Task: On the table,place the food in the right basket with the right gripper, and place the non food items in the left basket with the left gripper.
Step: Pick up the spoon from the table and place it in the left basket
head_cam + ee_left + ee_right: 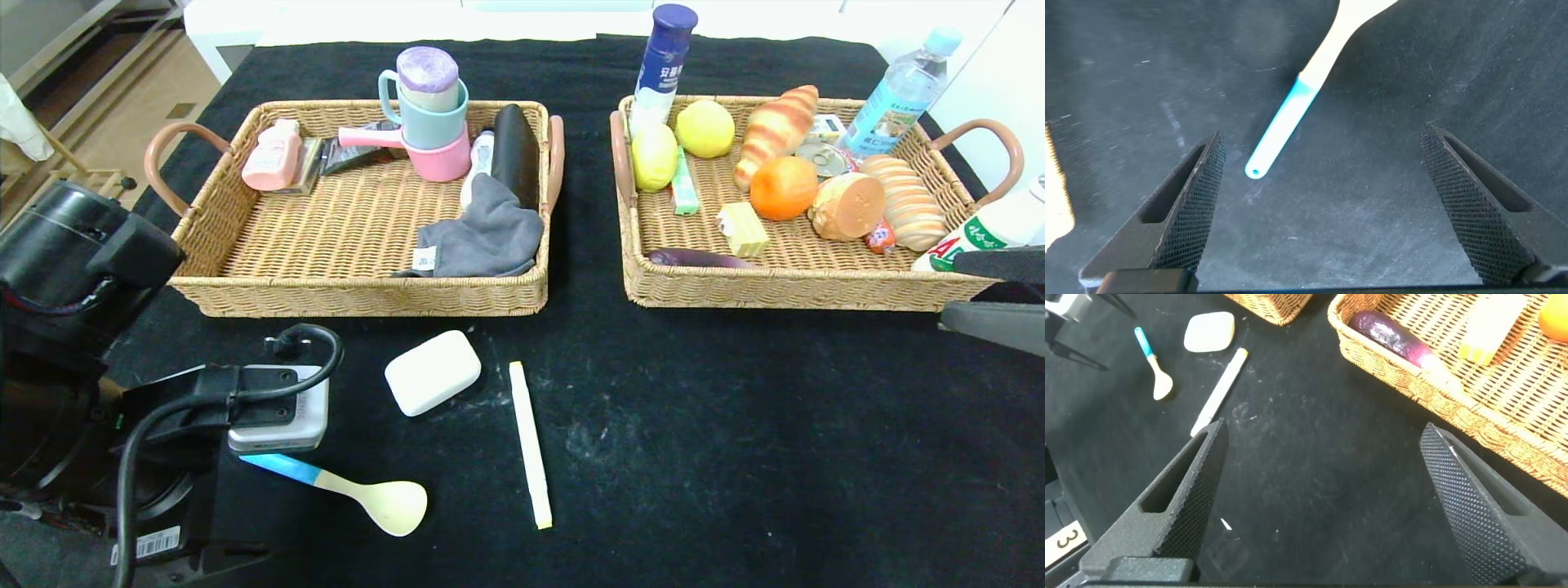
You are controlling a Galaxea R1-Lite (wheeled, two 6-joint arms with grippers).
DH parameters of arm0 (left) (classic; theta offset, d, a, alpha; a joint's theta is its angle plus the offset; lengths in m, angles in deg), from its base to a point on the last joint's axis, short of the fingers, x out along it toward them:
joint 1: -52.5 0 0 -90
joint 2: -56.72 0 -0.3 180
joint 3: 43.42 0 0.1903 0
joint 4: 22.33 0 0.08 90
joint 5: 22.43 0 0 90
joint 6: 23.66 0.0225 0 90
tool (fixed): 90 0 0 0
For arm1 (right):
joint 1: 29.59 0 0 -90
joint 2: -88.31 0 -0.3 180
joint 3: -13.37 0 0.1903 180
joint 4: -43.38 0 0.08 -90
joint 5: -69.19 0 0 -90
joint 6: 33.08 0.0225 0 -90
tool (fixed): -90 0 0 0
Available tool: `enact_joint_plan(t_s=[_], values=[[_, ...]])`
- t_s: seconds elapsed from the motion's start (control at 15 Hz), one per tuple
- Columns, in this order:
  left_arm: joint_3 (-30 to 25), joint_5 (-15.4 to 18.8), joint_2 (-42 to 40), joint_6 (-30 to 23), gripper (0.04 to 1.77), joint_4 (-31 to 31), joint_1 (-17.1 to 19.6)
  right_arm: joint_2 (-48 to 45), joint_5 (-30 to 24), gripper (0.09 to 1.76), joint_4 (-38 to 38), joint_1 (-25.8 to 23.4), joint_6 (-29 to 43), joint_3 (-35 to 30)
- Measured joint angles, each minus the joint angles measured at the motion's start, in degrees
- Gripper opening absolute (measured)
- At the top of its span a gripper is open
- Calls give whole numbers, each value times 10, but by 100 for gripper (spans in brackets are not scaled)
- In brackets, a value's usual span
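Nearest the front edge of the table (735, 457), toward its left corner, the left gripper (1323, 204) hangs above the black cloth with its jaws spread wide and nothing between them. In the left wrist view the blue handle tip of the spoon (351, 490) lies on the cloth between the two fingers, touching neither. The spoon's pale bowl points toward the table's middle. Just beside it toward the centre lies a white marker (530, 445), running front to back. Slightly farther from the front edge, between the spoon and the left basket, rests a white soap bar (432, 372).

At the right edge of the table, the right gripper (1323, 498) is held over bare cloth in front of the right basket (800, 290), its jaws also spread wide and empty.

Toward the far edge stand the two wicker baskets, side by side and apart. The left basket (359, 298) holds stacked cups (429, 114), a pink bottle (272, 155), a black case (516, 151) and a grey cloth (486, 233). The right basket holds two lemons (704, 128), an orange (782, 187), a croissant (775, 131), bread rolls (906, 200), a purple eggplant (702, 259), a yellow block (743, 229), a blue-capped bottle (663, 65) and a water bottle (898, 94).
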Motion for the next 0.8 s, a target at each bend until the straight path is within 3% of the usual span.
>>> enact_joint_plan(t_s=[0.8], values=[[-5, -9, 65, 1, 172, 39, -1, 2, 0, 171, -1, 0, -2, -2]])
